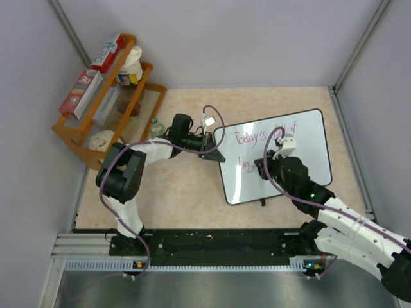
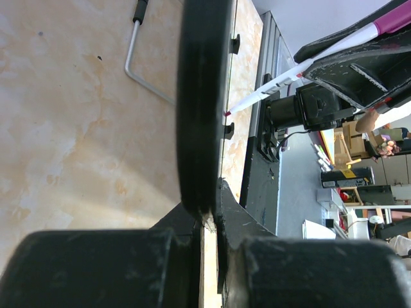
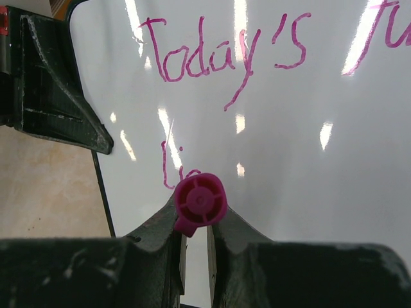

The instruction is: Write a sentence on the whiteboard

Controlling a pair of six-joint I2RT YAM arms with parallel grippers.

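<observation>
The whiteboard (image 1: 308, 144) lies tilted on the table at centre right. Pink handwriting (image 1: 250, 136) on it reads "Today's", followed by partly hidden words, and a second line begins "li" (image 3: 172, 160). My left gripper (image 1: 215, 151) is shut on the board's left black frame (image 2: 202, 96). My right gripper (image 1: 273, 162) hovers over the board's lower left and is shut on a pink-capped marker (image 3: 200, 200), whose tip is near the second line. In the left wrist view the marker (image 2: 282, 80) is a white barrel slanting down to the board.
A wooden rack (image 1: 83, 138) with boxes, a cup and jars stands at the back left. A small bottle (image 1: 154, 126) sits beside it. The board's wire stand (image 2: 138, 61) rests on the tan tabletop. Grey walls close in on both sides.
</observation>
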